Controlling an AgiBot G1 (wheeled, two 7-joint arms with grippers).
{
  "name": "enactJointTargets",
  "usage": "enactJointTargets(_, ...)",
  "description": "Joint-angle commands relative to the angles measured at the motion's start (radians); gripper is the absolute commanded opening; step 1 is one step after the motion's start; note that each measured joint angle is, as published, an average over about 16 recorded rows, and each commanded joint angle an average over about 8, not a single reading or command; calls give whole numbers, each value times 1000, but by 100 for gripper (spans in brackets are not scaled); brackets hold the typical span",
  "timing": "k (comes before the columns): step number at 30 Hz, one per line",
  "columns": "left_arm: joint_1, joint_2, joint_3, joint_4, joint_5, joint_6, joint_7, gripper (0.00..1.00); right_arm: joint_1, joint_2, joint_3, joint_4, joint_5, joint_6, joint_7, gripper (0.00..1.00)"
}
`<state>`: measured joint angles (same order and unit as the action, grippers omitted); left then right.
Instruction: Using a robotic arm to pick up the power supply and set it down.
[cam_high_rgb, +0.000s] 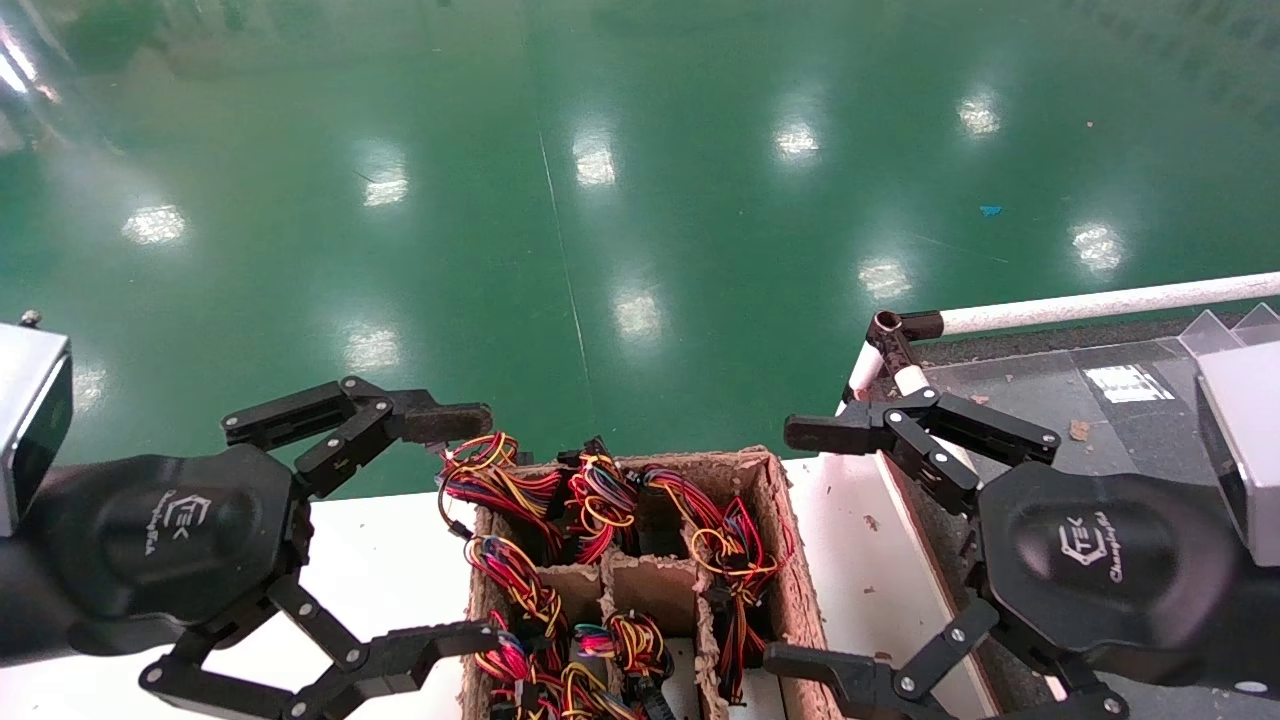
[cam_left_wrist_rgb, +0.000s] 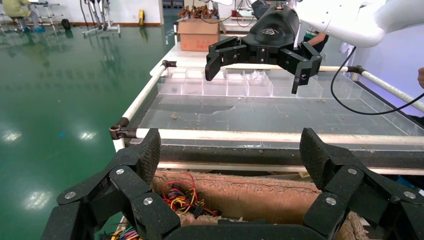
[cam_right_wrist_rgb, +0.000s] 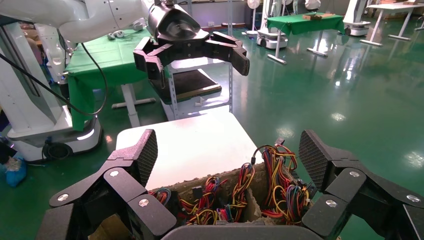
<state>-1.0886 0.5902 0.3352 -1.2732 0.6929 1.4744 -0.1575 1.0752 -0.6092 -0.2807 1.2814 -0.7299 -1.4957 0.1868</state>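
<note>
You see two black grippers, left gripper (cam_high_rgb: 455, 530) and right gripper (cam_high_rgb: 805, 545), each with a white logo, silver-screwed jointed linkage fingers (cam_left_wrist_rgb: 148, 155) and textured pads, on glossy white arms (cam_right_wrist_rgb: 75, 17) trailing black cable (cam_right_wrist_rgb: 97, 75).

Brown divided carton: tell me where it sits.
Head view: the carton sits bottom centre on the white table, between the open left hand and open right hand.

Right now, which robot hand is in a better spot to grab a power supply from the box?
Hard to call. The left gripper and right gripper hang open on either side of the cardboard carton, about equally close to the wire bundles.
</note>
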Motion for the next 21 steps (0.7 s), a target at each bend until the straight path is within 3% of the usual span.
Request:
enactJointTargets(1, 0, 0, 0, 0, 0, 0, 0, 100, 0, 0, 0, 0, 0, 0, 0, 100)
enactJointTargets(10, 0, 0, 0, 0, 0, 0, 0, 100, 0, 0, 0, 0, 0, 0, 0, 100)
enactJointTargets(11, 0, 0, 0, 0, 0, 0, 0, 92, 0, 0, 0, 0, 0, 0, 0, 100)
enactJointTargets(18, 0, 0, 0, 0, 0, 0, 0, 4, 0, 0, 0, 0, 0, 0, 0, 100)
enactJointTargets(21, 0, 0, 0, 0, 0, 0, 0, 0, 0, 0, 0, 0, 0, 0, 0, 100)
